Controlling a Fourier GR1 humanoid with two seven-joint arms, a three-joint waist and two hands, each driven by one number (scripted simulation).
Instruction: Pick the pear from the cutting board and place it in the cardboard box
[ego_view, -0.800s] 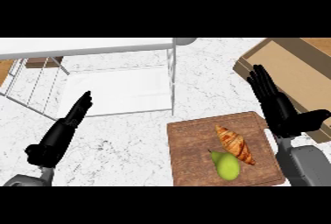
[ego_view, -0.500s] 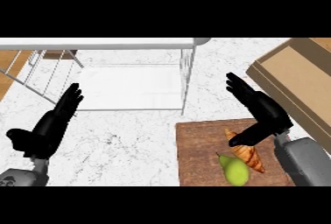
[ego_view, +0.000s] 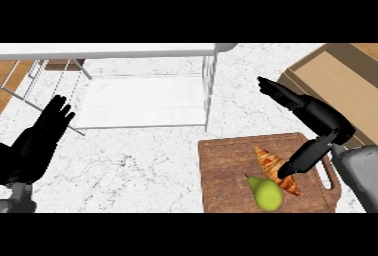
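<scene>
- One pear, green and lying on its side, sits on the near part of the cutting board; nothing holds it, and it lies below and to the left of the right thumb tip.
- Just past the pear, toward the fingers, a croissant lies slantwise, its near end beside the pear's upper right; I cannot tell whether the two touch.
- Right hand hangs over the far right corner of the board, fingers straight and close together pointing up and left, the thumb swung down so that its tip covers the croissant's right edge. Nothing is pinched.
- Beyond the back of that hand stands the cardboard box, the goal, on the side away from the pear.
- Left hand rests at the left edge, fingers straight and slightly spread, well apart from the board; a white wire rack stands beyond its fingertips.
- As I judge it, the reach for the pear is the step in hand. To do it well, bring the palm back and down toward the near edge, so the fingers close on the pear's left and the thumb on its right, clear of the croissant, before lifting toward the box.
</scene>
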